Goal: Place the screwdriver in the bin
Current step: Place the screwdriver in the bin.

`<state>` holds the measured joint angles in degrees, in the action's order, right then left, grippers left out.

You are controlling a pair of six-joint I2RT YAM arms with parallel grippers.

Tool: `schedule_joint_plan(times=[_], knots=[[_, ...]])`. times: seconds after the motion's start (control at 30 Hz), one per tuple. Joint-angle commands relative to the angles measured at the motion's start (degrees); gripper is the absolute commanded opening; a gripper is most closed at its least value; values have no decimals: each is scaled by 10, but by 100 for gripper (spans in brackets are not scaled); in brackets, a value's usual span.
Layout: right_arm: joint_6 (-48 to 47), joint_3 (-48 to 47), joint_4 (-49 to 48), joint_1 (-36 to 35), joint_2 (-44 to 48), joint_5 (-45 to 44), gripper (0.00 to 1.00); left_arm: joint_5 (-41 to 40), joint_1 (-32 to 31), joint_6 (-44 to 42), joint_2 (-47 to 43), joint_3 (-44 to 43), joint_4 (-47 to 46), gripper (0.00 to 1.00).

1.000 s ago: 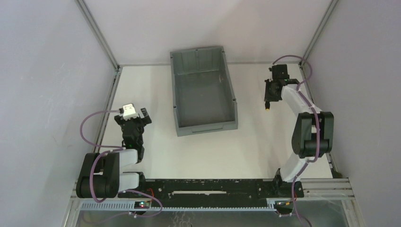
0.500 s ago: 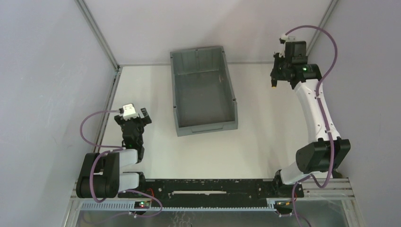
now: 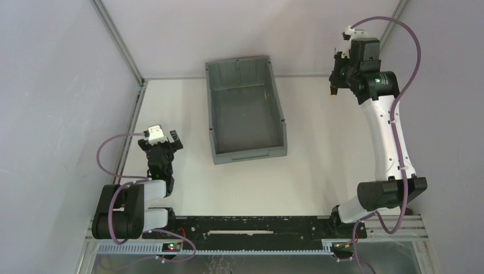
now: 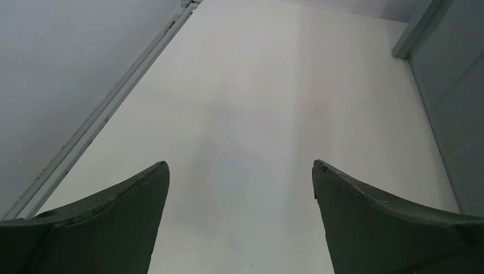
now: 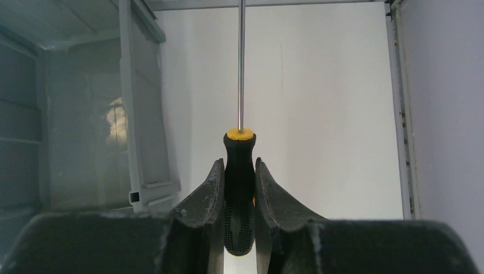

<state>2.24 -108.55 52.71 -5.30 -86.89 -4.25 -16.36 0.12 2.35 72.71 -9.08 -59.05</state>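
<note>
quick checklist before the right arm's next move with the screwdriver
1. Grip: right claw is shut on the black handle of the screwdriver. Ok.
2. Screwdriver above the bin: it hangs to the bin's right, outside its walls. Not ok.
3. Bin interior free: nothing is seen inside from the top view. Ok.
4. Left claw out of the path: open, on the bin's near-left, apart from it. Ok.
5. Shaft tip high enough to clear the bin's wall: cannot tell.
</note>
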Motion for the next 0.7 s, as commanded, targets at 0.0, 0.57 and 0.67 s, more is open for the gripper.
schedule_joint_plan(times=[0.0,0.57,0.67], knots=[[5,-30,8,-26,-4,-4,10,-8,-3,-14,-5,-19,-18,100],[64,-141,-9,-202,-132,-74,10,-7,-3,-14,-5,-19,-18,100],[76,-161,-19,-222,-153,-78,10,-7,-3,-14,-4,-19,-18,100]])
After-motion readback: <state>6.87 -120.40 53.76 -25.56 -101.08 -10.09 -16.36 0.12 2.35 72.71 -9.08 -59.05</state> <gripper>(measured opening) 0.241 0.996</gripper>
